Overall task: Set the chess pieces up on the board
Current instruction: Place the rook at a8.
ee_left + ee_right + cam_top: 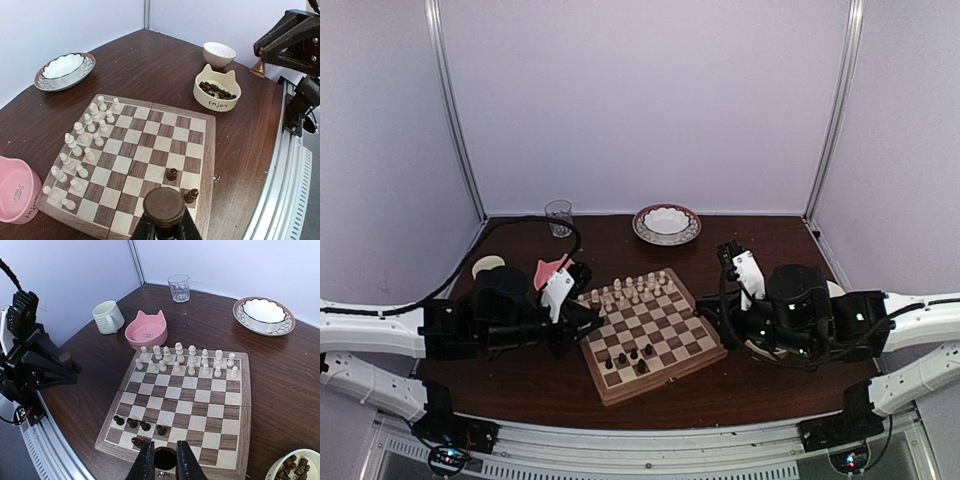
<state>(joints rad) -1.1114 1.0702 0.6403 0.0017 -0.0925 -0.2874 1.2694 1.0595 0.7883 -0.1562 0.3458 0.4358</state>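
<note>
Left wrist view shows me the cat bowl (217,103) of chess pieces (216,90), obscured overhead; left jaws and right jaws each clamp one at the board (150,150) edge.

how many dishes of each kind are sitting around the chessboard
cat bowls: 2, pink and cream
white bowls: 2
patterned plate: 1
mug: 1
glass: 1
total: 7

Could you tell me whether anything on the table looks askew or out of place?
The board sits turned at an angle to the near edge of the table, not square with it. Nothing is spilled; the chessmen on it all stand upright.
</note>
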